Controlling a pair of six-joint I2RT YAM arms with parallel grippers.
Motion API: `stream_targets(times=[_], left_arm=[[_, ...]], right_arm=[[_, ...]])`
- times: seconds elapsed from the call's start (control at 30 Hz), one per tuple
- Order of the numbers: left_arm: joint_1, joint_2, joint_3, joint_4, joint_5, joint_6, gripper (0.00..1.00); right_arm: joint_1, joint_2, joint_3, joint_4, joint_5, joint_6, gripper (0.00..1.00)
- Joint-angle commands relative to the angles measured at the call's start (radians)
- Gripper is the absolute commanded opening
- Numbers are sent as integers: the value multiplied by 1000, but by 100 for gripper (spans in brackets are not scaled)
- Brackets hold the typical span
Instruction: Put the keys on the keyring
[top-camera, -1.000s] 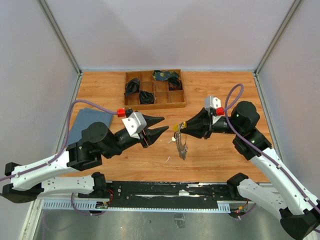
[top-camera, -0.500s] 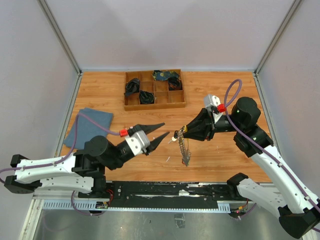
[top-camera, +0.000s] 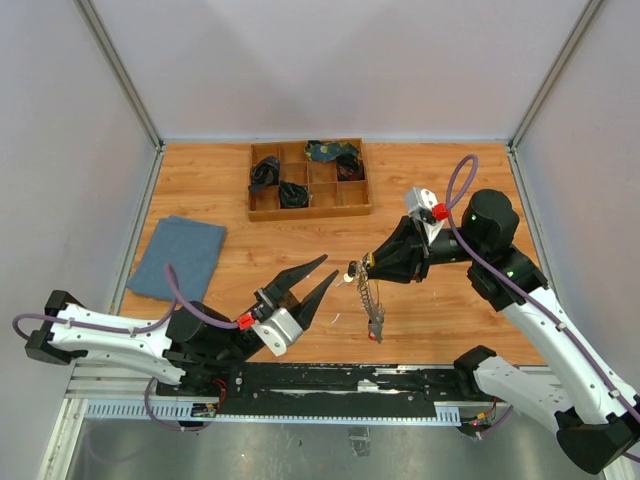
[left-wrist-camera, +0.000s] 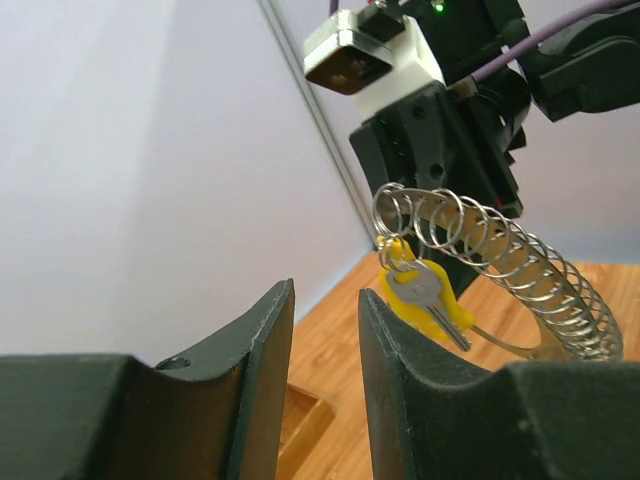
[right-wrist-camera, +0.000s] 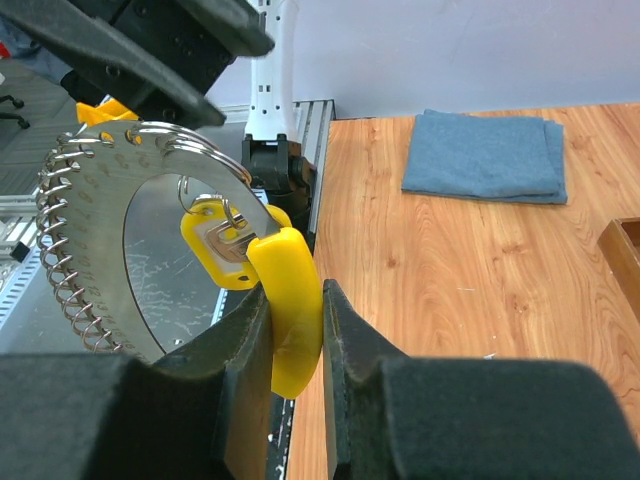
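Change: the left gripper (top-camera: 331, 265) has dropped back toward the near edge of the table and now points up and away at the right gripper (top-camera: 362, 268), which has shifted only slightly.
Left gripper: its two dark, matte, tapering fingers stand apart with only air between them, and it holds nothing.
Right gripper: the jaws are narrow and pinched onto the ring's yellow piece.
Keyring: the thin round silvery metal keyring (right-wrist-camera: 200, 141) has a short, smooth, curved yellow piece (right-wrist-camera: 290, 300) on it. The piece sits between the right fingers and the loop juts out past their tips.
Coil: a thin silvery metal coil hangs below the right fingertips, with one red head at the bottom.
In the way: a small silver key with a yellow tag (left-wrist-camera: 420, 288) dangles from the ring, just ahead of the left fingertips and a little to their right. The two grippers are near each other but apart.
Around: a folded, soft blue cloth (top-camera: 180, 255) lies well off to the left gripper's left. A shallow wooden tray with square compartments (top-camera: 310, 212) sits beyond both grippers and holds crumpled black items (top-camera: 265, 172).
Surface: the wood-grain table top (top-camera: 450, 170) is orange-brown.
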Motion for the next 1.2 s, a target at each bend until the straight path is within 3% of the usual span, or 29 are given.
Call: stream_targets(times=[0.0,1.17], left_arm=[[-15,14,13,139,-23,73,38],[-57,134,45,229,-20,126,37]], right_arm=[[-11,-10,38,-1,-32,20,1],[-10,-17,30,4,-18,26,1]])
